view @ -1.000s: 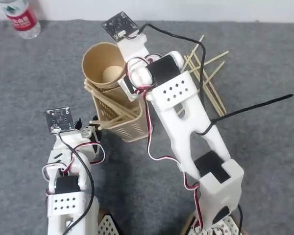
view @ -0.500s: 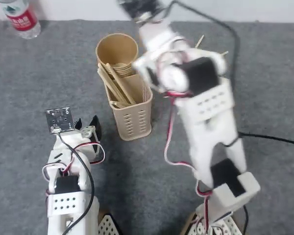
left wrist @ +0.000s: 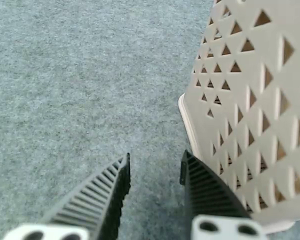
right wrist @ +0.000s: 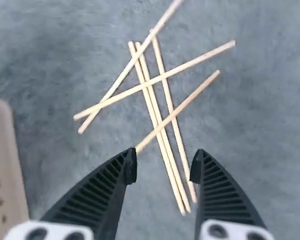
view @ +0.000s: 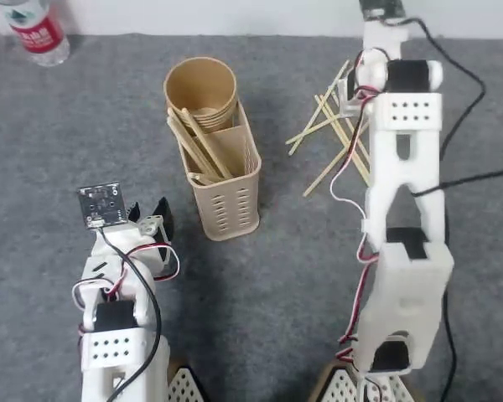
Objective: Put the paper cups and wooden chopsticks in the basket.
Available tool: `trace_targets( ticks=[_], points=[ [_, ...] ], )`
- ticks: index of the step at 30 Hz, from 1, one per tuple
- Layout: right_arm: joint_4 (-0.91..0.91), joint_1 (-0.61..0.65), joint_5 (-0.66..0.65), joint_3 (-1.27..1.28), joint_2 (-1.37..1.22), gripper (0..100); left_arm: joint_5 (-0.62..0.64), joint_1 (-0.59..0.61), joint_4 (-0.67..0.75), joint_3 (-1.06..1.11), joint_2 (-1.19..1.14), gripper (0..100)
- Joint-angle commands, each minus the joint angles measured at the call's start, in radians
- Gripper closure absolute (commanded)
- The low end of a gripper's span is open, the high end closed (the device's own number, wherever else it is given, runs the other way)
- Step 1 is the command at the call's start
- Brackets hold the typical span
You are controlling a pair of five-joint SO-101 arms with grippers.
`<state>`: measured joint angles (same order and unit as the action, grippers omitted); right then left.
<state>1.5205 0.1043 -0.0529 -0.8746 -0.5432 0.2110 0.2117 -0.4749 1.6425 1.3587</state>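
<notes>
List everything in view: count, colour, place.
basket: 1, beige, upright mid-table
paper cups: nested stack, count unclear, brown, in the basket's far end
chopsticks in basket: several, wooden, slanted inside it
loose chopsticks: at least six, wooden, crossed on the carpet beside the basket
bottle: 1, clear with red label, far corner
carpet: grey, covers the table
left gripper: black fingers open, empty, by the basket's near end
right gripper: black fingers open, empty, over the loose chopsticks

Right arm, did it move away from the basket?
Yes. The right gripper swung off the basket, to the right, and now sits over the loose chopsticks.
</notes>
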Motion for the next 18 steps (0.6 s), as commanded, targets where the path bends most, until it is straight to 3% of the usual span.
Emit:
trace_targets(
  ticks=[1,4,8,14,18],
  points=[
    [-0.104,0.016,0.034,-0.005,-0.048,81.5,-0.009,-0.006,0.003,-0.016,0.011,83],
    [-0.203,0.051,-0.048,-0.005,-0.117,83.1,-0.009,-0.006,0.003,-0.016,0.011,83],
    [-0.409,0.079,-0.206,-0.005,-0.214,99.8,-0.009,-0.006,0.003,-0.016,0.011,83],
    [-0.8,0.018,-0.278,-0.005,-0.423,99.1,-0.009,-0.006,0.005,-0.016,0.011,83],
    [-0.952,-0.01,-0.396,-0.006,-0.536,99.2,-0.009,-0.006,0.005,-0.015,0.011,83]
  ],
)
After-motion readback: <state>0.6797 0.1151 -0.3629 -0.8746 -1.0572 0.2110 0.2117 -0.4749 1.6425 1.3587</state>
